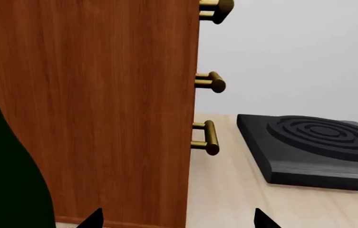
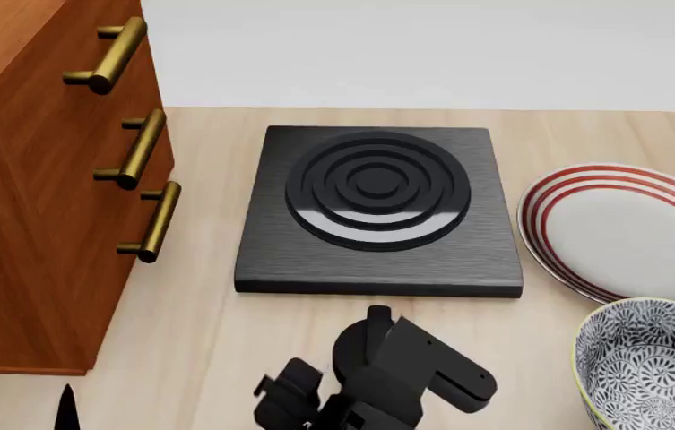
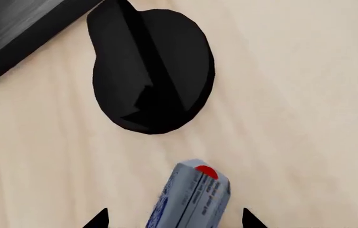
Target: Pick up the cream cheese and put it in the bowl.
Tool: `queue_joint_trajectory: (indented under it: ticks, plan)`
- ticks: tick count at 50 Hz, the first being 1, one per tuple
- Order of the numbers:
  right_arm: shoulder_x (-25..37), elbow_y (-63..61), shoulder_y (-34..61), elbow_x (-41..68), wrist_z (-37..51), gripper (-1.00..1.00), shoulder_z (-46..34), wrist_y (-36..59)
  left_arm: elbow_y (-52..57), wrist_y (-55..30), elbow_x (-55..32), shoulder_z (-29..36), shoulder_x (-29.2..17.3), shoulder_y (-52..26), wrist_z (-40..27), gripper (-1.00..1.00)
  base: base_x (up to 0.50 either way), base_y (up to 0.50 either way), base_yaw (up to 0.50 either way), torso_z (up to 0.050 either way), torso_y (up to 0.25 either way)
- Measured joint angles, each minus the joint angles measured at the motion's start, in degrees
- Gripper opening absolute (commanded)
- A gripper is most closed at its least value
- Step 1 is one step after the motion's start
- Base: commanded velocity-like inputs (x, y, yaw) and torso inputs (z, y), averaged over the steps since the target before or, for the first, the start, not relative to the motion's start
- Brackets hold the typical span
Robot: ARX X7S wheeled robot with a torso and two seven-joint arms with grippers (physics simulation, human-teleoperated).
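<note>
silver-grey cream cheese (image 3: 193, 197) lies on the desk (image 3: 305, 95) between the right end effector (image 3: 175, 219) tips, spread wide, long axis running away from it; bowl (image 2: 654, 367) near right.

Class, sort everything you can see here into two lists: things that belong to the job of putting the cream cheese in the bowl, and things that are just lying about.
Belongs to the job:
cream cheese, between the right hand fingertips
bowl, patterned, beside the plate

Just lying about:
black burner block
red-ringed plate
wooden cabinet with brass handles
</note>
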Motion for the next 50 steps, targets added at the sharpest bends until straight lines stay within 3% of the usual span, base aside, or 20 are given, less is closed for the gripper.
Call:
queue_joint_trajectory:
  ticks: [7, 8, 28, 50]
  plan:
    - [0.0, 2.3, 0.9, 0.9, 0.1, 1.0, -0.9, -0.3, -0.2, 0.3, -0.2, 0.0, -0.1, 0.0, 0.0, 1.0, 0.0, 0.0, 0.0, 0.0, 0.0]
    - [0.0, 2.6, 1.1, 1.0, 0.2, -1.0, -1.0, -0.4, -0.2, 0.3, -0.3, 0.0, -0.1, 0.0, 0.0, 1.0, 0.0, 0.0, 0.0, 0.0, 0.0]
    - [1.0, 4.9, 1.8, 4.0, -3.1, -1.0, -1.6, -2.8, -0.1, 0.8, -0.7, 0.2, -0.5, 0.2, -0.4, 1.0, 0.0, 0.0, 0.0, -0.001, 0.0]
    - [11.8, -22.5, -7.0, 10.8, 1.6, -1.0, 2.5, -2.8, 1.5, -0.7, -1.4, 0.5, -1.1, -0.1, -1.4, 1.0, 0.0, 0.0, 0.0, 0.0, 0.0]
